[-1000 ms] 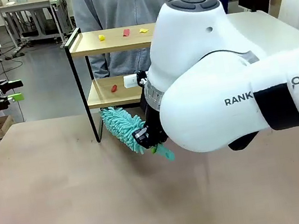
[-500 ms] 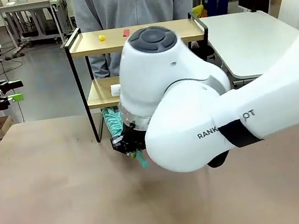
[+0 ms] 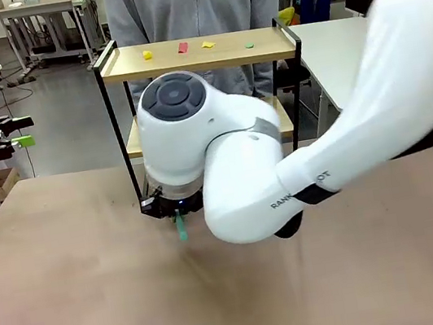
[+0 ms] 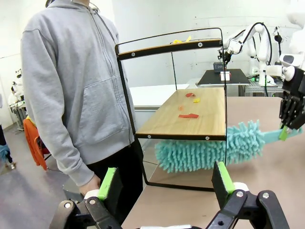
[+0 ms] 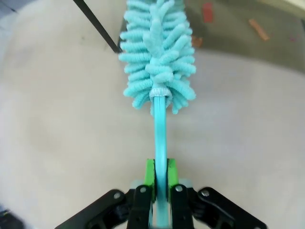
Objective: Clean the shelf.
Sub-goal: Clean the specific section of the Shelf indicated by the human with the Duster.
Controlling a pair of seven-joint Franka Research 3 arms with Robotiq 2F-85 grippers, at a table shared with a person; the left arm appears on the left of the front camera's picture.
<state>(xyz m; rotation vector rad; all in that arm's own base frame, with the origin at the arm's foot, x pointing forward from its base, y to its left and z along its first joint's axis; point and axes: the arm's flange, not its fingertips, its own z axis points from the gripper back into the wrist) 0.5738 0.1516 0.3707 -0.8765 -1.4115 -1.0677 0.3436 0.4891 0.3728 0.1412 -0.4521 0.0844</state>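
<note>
The shelf (image 3: pixel 263 43) stands at the table's far edge, with small yellow, red and green scraps (image 3: pixel 183 47) on its top board. In the left wrist view its lower board (image 4: pixel 209 119) carries red scraps (image 4: pixel 189 115). My right gripper (image 3: pixel 177 212) is shut on the teal handle of a fluffy teal duster (image 5: pixel 157 52), low by the shelf's left front leg (image 5: pixel 95 24). From the side, the duster's head (image 4: pixel 205 151) lies just below the lower board, above the table. My right gripper (image 4: pixel 291 107) holds the handle there. My left gripper (image 4: pixel 165 179) is open and holds nothing.
A person in a grey hoodie (image 4: pixel 76 86) stands right behind the shelf, one hand (image 4: pixel 90 183) hanging at their side. My right arm's big white body (image 3: pixel 225 161) hides the lower board in the front view. Bare tan table (image 3: pixel 79 283) spreads in front.
My right arm has swung left across the shelf's front, carrying the duster with it. The duster's head, seen earlier beside the left leg, is now hidden behind the arm in the front view.
</note>
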